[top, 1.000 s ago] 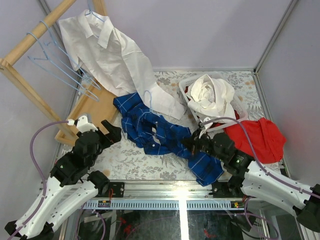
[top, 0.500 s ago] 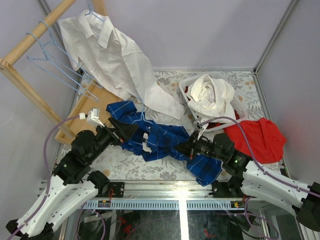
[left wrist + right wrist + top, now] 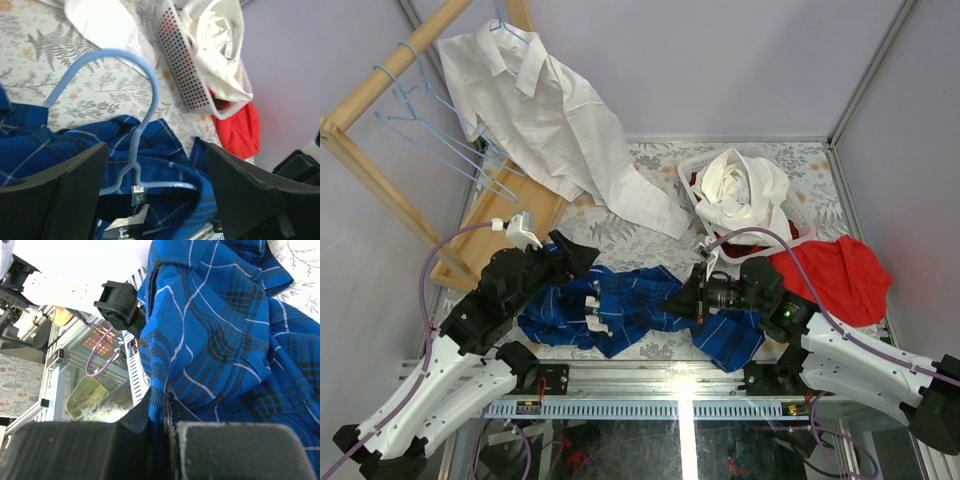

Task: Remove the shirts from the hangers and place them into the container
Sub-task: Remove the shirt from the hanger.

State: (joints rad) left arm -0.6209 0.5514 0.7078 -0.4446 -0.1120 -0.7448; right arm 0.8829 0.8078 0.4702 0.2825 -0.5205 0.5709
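Pinching dark blue shirt [image 3: 215,340]: right gripper [image 3: 161,422] clenched on its fabric, anchoring it; left gripper [image 3: 156,167], jaws spread either side of hanger [image 3: 145,115], likely to draw it free.

left gripper [image 3: 155,167] — spread, right gripper [image 3: 161,409] — pinched

Beside the slotted rail [image 3: 650,408], the left arm [image 3: 450,385] and right arm [image 3: 860,362] have white shells and black joint housings. A lilac cable [image 3: 421,295] loops along each; a red spot [image 3: 786,312] dots the right.
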